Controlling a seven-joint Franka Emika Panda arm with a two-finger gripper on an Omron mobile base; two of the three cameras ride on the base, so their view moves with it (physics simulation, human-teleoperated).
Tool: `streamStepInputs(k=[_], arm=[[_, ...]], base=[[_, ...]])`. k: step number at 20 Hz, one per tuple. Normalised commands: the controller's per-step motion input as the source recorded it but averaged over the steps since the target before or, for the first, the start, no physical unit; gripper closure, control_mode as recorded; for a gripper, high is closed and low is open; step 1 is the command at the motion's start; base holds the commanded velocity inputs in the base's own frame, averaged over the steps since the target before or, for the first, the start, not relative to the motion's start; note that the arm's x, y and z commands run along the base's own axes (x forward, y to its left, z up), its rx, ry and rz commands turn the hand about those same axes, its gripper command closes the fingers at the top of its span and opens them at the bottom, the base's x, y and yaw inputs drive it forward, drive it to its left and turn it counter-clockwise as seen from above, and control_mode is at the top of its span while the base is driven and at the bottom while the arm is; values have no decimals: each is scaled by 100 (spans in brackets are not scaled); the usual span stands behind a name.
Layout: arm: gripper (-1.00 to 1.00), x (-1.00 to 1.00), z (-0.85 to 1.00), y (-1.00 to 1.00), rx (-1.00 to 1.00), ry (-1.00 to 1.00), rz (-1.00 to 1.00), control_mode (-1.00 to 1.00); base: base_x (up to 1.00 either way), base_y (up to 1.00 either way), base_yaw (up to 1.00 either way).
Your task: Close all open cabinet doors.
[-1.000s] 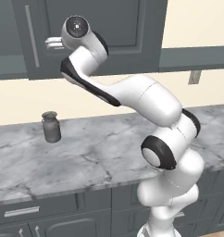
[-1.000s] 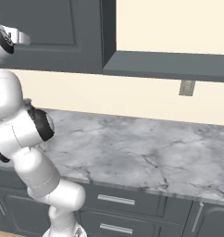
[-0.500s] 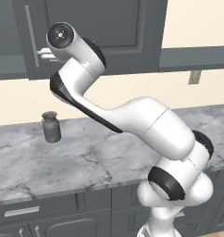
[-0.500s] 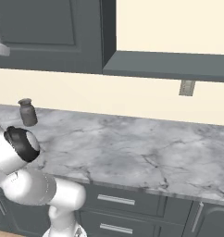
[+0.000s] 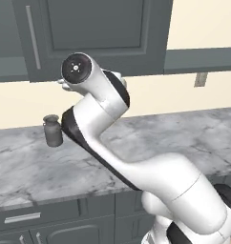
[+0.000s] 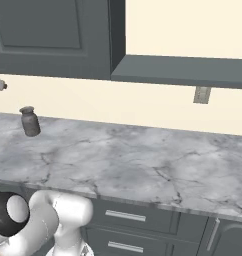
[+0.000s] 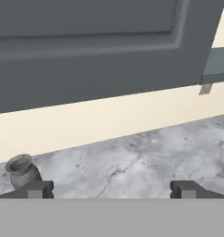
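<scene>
The cabinet door (image 5: 96, 33) hangs on the wall above the marble counter (image 5: 151, 143), a tall dark grey panel with a recessed shaker frame. Its long axis runs vertically, and its silver bar handle (image 5: 33, 37) stands upright near its left edge in the left base view. The door's face looks out toward the robot; whether it sits fully flush with the cabinet cannot be told. In the hand view the door's lower rail (image 7: 95, 78) spans the top of the picture, slightly tilted.

Compared with half a second ago, the arm has folded lower and nearer the cameras: its round wrist joint, then beside the handle, now sits at the door's bottom edge, and the elbow has dropped toward the counter.

The gripper (image 7: 111, 190) is spread wide, its two dark fingertips (image 7: 37, 189) well apart, holding nothing and touching nothing. It looks across the counter toward the cream wall (image 7: 109, 115). A small grey jar (image 7: 21, 170) stands on the counter just beyond the left fingertip, and a grey shelf (image 6: 183, 70) runs right of the cabinet.
</scene>
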Motion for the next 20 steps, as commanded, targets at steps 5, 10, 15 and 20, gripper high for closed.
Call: streamStepInputs(k=[5, 10, 15, 20], arm=[[-100, -10, -98, -100, 0, 4, -1, -100], [-100, -48, -24, -100, 5, 11, 1, -100], [-100, -100, 0, -93, 18, 14, 3, -100], [-100, -100, 0, -82, 18, 8, 4, -100]], base=[[0, 0, 0], [0, 0, 0], [0, 0, 0], [0, 0, 0]])
